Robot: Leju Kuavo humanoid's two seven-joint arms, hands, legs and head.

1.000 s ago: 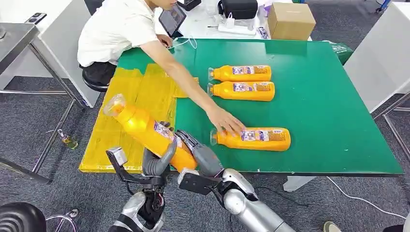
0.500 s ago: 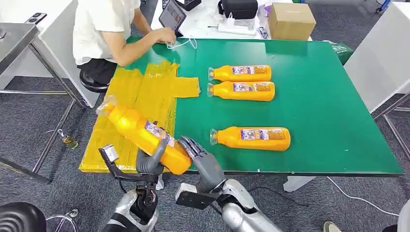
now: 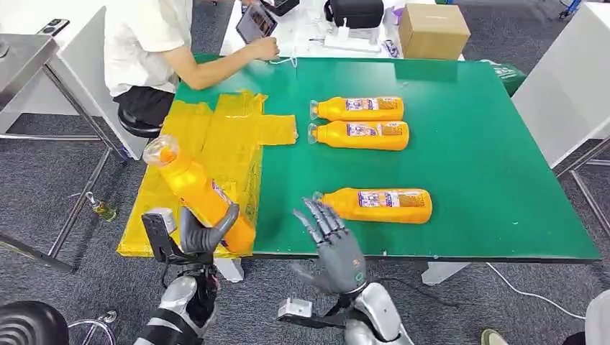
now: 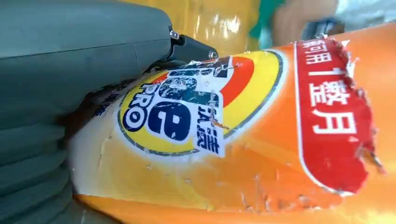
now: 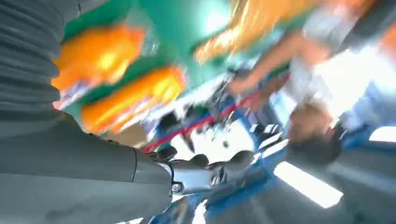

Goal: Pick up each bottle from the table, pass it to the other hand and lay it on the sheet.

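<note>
- The left hand (image 3: 201, 228) grips the held bottle (image 3: 196, 192) round its lower body, the thumb hooked over the front. The bottle is tilted, cap end pointing toward 11 o'clock, above the near edge of the yellow sheet (image 3: 216, 147).
- The held bottle is bright orange plastic with a pale, translucent cap. In the left wrist view its label (image 4: 201, 107) shows a round yellow, red and blue logo beside a red panel with white characters, both scuffed and torn at the edges.
- The right hand (image 3: 332, 241) is empty, raised with fingers spread, at the near edge of the green surface (image 3: 489, 144), just at 7 o'clock from the nearest lying bottle (image 3: 375, 205).
- That bottle lies on its side, cap toward 9 o'clock. Two more bottles (image 3: 357, 121) lie side by side, touching, further toward 12 o'clock, caps also toward 9 o'clock.
- A person (image 3: 155, 50) sits at the surface's far left corner, a hand on a tablet (image 3: 255, 23).
</note>
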